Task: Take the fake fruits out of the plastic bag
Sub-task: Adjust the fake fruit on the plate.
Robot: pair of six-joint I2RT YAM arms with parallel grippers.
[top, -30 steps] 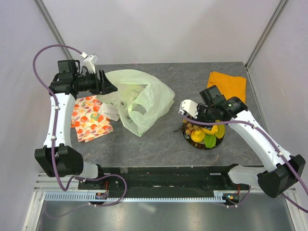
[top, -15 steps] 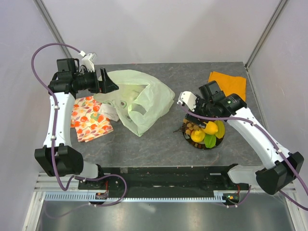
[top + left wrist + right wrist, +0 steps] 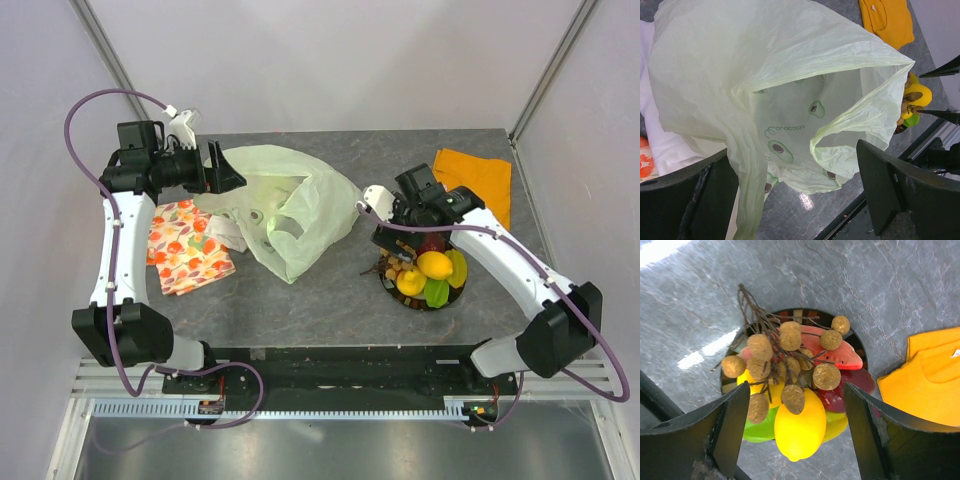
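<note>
The pale green plastic bag (image 3: 290, 205) lies crumpled at the middle left of the table, mouth towards the right. My left gripper (image 3: 222, 170) stands open at its left edge; in the left wrist view the bag (image 3: 790, 75) fills the space between the wide-apart fingers (image 3: 885, 185), one fold hanging beside the left one. The fake fruits (image 3: 425, 272) are piled on a dark round plate (image 3: 805, 314): a yellow lemon (image 3: 800, 425), a brown ball bunch (image 3: 785, 360), a red slice (image 3: 840, 349), green and dark red pieces. My right gripper (image 3: 388, 235) hovers open above the pile, empty.
An orange cloth (image 3: 475, 178) lies at the back right, close to the plate. A fruit-printed cloth (image 3: 190, 245) and a white cloth (image 3: 232, 232) lie under and beside the bag's left side. The table's front edge runs just below the plate.
My right gripper has opened and moved left and slightly down over the fruit pile, leaving the brown bunch on it. The left gripper has opened wider at the bag's edge.
</note>
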